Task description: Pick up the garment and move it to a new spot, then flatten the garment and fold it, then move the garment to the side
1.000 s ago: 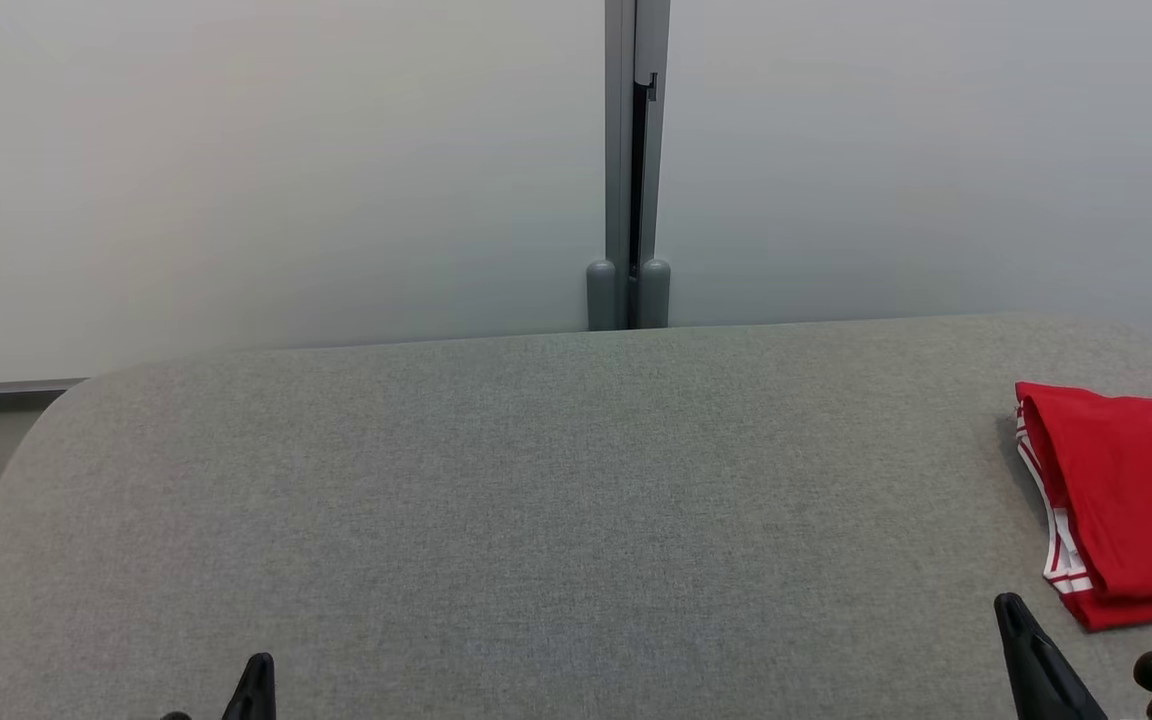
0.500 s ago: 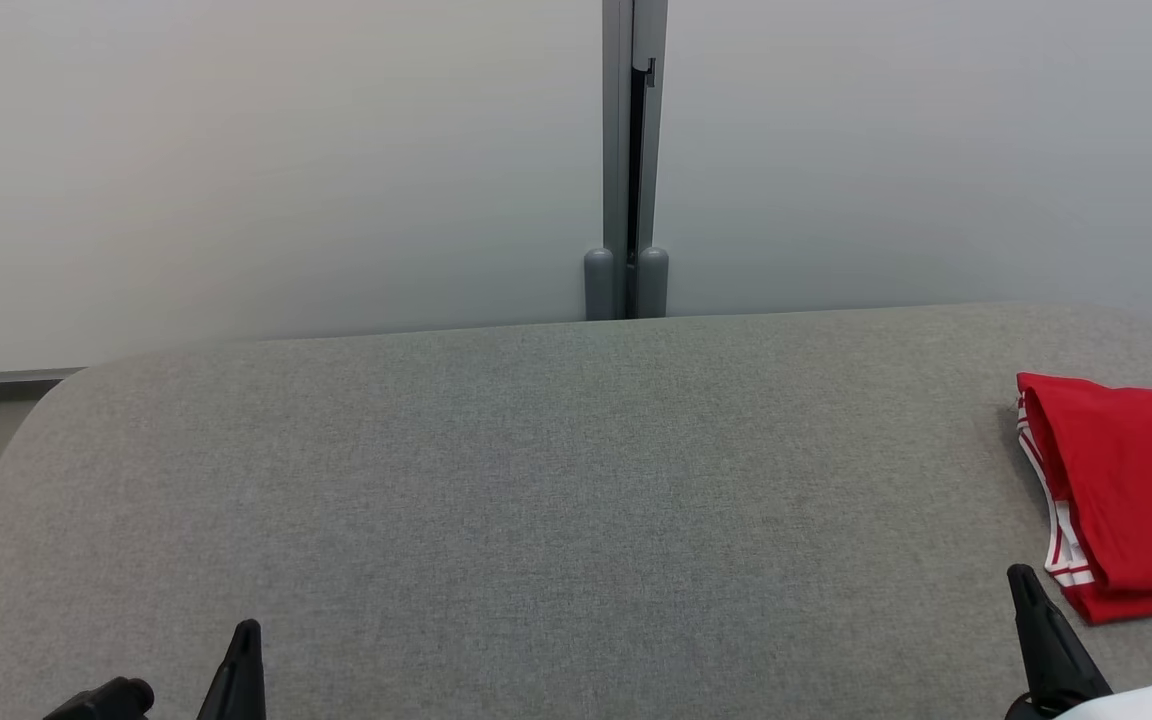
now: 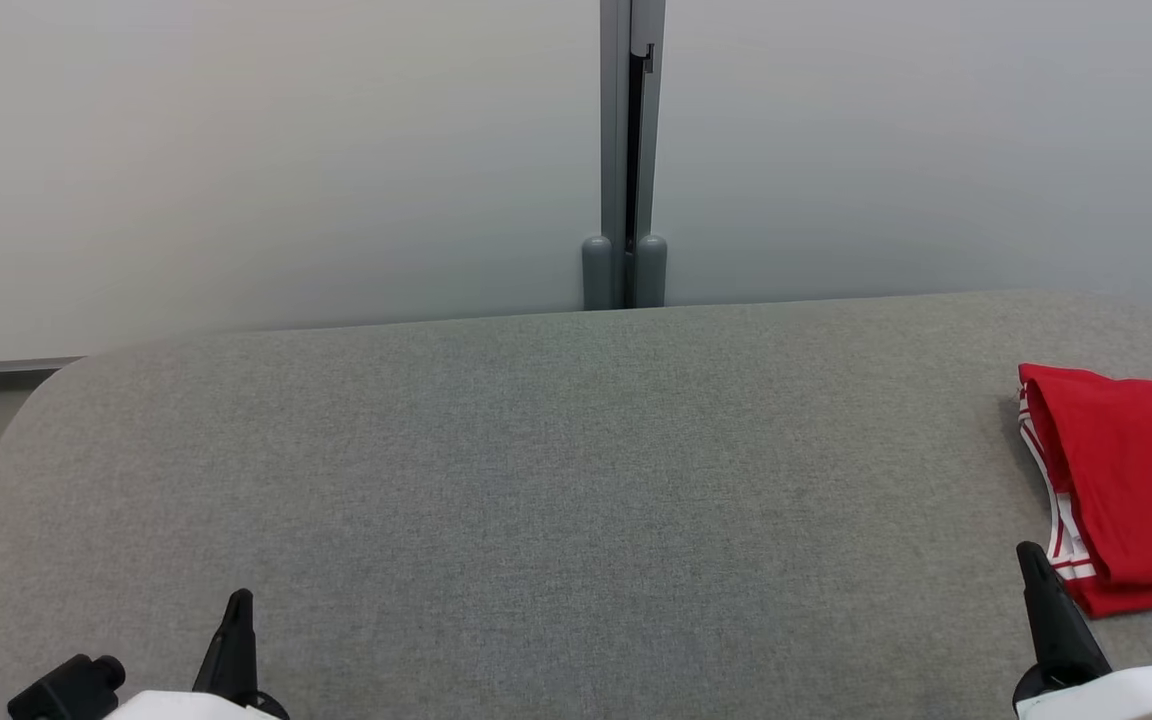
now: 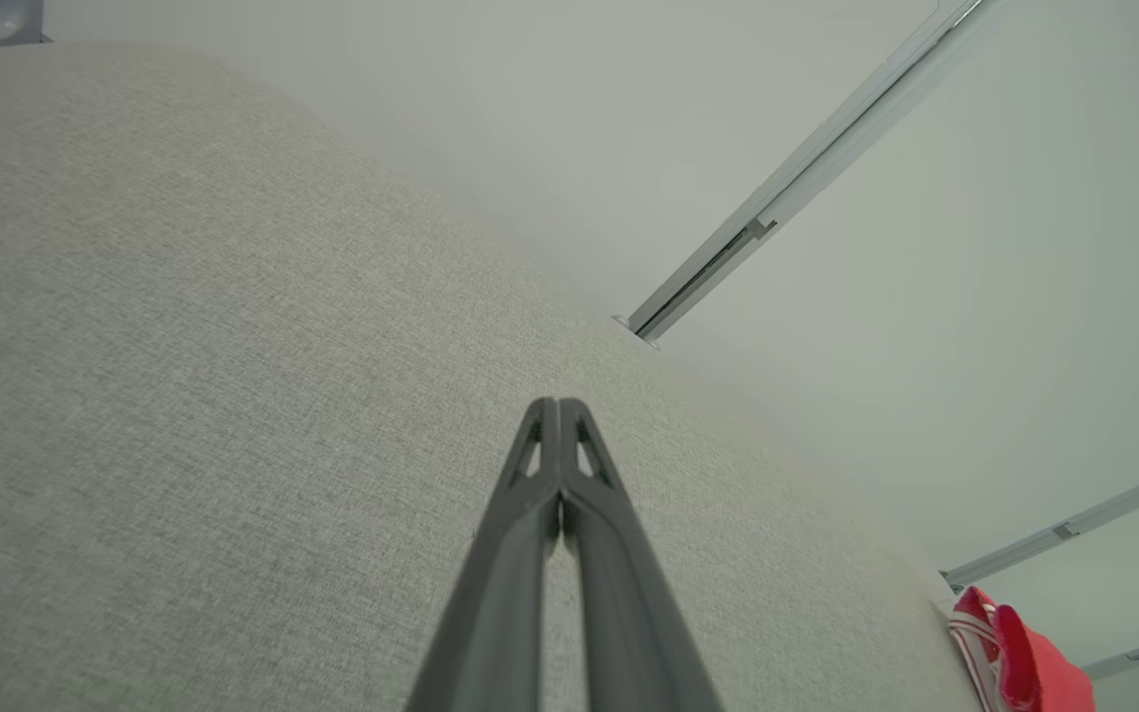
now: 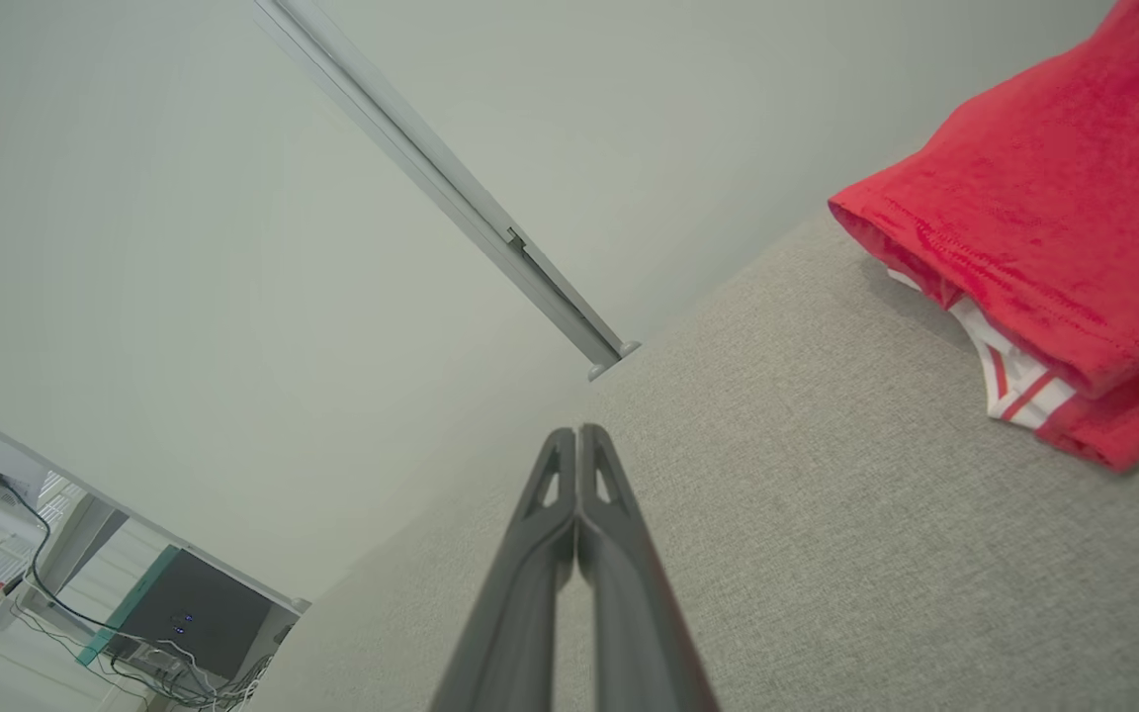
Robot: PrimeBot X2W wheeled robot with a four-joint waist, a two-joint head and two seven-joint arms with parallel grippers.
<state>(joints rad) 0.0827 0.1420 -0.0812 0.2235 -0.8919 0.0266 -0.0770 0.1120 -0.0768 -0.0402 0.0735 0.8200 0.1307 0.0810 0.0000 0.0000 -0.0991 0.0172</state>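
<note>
Here one red garment (image 3: pixel 1131 480) lies on one table (image 3: pixel 536 450); left tool (image 3: pixel 238 598) and right tool (image 3: pixel 1029 550) are closed, empty.

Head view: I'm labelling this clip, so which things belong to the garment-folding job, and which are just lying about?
Job:
- red garment, folded, at the table's right end
- grey table
- left gripper, shut
- right gripper, shut, near the garment

Just there:
- grey post between the wall panels
- dark box with cables, beyond the table
</note>
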